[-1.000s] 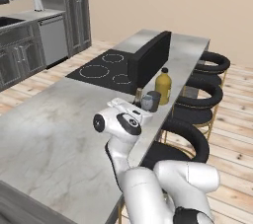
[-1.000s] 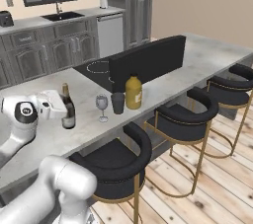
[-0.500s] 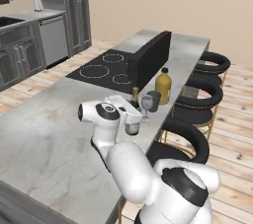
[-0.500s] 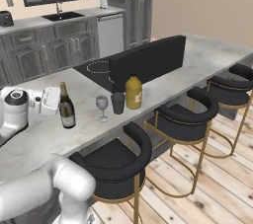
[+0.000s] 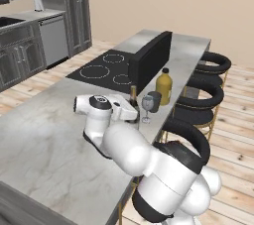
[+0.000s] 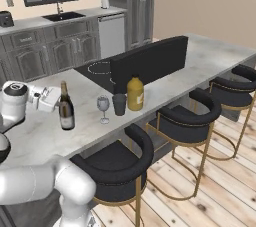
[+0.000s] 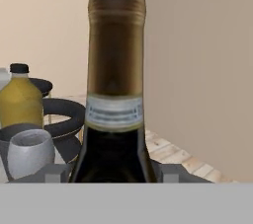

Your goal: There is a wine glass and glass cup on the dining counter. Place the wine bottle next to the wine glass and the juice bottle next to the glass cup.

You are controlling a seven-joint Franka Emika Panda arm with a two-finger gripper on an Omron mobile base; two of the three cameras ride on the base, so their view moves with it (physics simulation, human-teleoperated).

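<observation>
Right base view shows the wine bottle [image 6: 66,107] standing upright on the dining counter [image 6: 210,51], near its front edge. The gripper [image 6: 55,102] is at the bottle's left side, at the height of the shoulder, and its fingers seem to touch the glass. In the hand view the bottle [image 7: 114,94] stands very close between the two finger tips [image 7: 57,172], so the jaws are pinching the wine bottle at its shoulder.

To the right of the bottle stands the wine glass [image 6: 103,108], a little apart from it. Just beside the wine glass is the glass cup [image 6: 119,104], and the juice bottle [image 6: 135,93] stands close behind the cup on its right side. All four things stand in a row along the front edge of the counter. Behind them a black panel [image 6: 150,61] rises from the counter, and the cooktop [image 5: 101,71] lies on its far side. Black stools [image 6: 192,116] with gold legs stand under the counter edge.
</observation>
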